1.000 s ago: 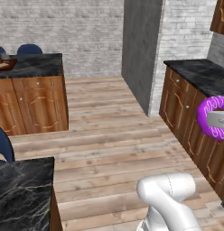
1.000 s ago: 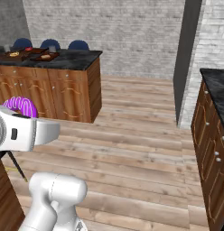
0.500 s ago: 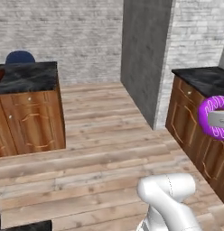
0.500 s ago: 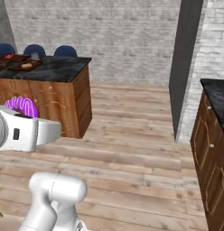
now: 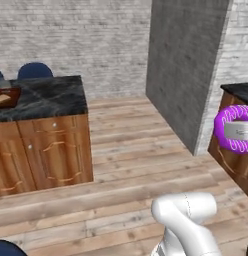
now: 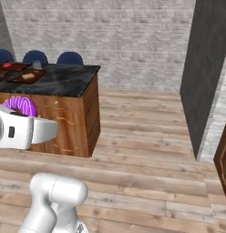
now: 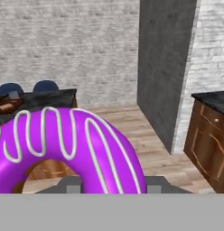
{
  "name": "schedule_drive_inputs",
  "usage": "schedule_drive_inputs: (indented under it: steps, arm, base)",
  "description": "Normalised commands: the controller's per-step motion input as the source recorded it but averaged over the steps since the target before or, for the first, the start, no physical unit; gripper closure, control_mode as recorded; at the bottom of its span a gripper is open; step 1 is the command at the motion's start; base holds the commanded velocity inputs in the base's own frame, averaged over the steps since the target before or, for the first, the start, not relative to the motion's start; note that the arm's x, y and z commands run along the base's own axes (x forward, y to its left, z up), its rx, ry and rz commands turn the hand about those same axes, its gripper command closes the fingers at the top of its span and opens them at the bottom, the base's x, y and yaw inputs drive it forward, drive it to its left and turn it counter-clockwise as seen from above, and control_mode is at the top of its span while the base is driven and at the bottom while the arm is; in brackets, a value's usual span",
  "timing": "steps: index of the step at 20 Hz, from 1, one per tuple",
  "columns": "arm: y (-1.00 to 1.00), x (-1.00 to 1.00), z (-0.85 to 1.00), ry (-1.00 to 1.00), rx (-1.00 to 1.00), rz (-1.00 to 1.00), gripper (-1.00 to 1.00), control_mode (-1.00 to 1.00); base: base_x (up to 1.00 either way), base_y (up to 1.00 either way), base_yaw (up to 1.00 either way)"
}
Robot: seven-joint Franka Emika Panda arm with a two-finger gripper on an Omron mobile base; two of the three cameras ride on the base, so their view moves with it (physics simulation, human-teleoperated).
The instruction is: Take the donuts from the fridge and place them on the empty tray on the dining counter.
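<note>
My gripper (image 5: 239, 133) is shut on a purple-magenta donut (image 5: 237, 120) with white icing lines, held upright in the air at the right edge of the left base view. The right base view has the same donut (image 6: 21, 105) above my white hand at the left. It is large and low in the hand view as donut (image 7: 64, 149), between my fingertips (image 7: 71, 182). The dining counter (image 5: 51, 100), black marble over brown cabinet fronts, stands ahead on the left. Small trays (image 6: 27, 76) lie at its far end; I cannot tell which is the empty tray. The fridge is out of view.
A dark grey pillar (image 5: 186, 65) rises ahead on the right, with a second black-topped wooden counter (image 7: 213, 135) beside it. Blue chairs (image 6: 69, 58) stand behind the dining counter. Open wooden floor (image 6: 142, 136) lies between the two counters.
The whole picture has shifted, so the base has moved: the dining counter now looks nearer and larger. The donut stays in my grip at the same spot in each view.
</note>
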Motion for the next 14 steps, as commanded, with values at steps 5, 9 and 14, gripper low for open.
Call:
schedule_drive_inputs:
  steps: [5,9,14]
  arm:
    - [0.00,0.00,0.00,0.00,0.00,0.00,1.00,1.00]
    - [0.00,0.00,0.00,0.00,0.00,0.00,1.00,1.00]
    - [0.00,0.00,0.00,0.00,0.00,0.00,1.00,1.00]
  base:
    - [1.00,0.61,0.00]
    - [1.00,-0.81,0.04]
    - [1.00,0.79,0.02]
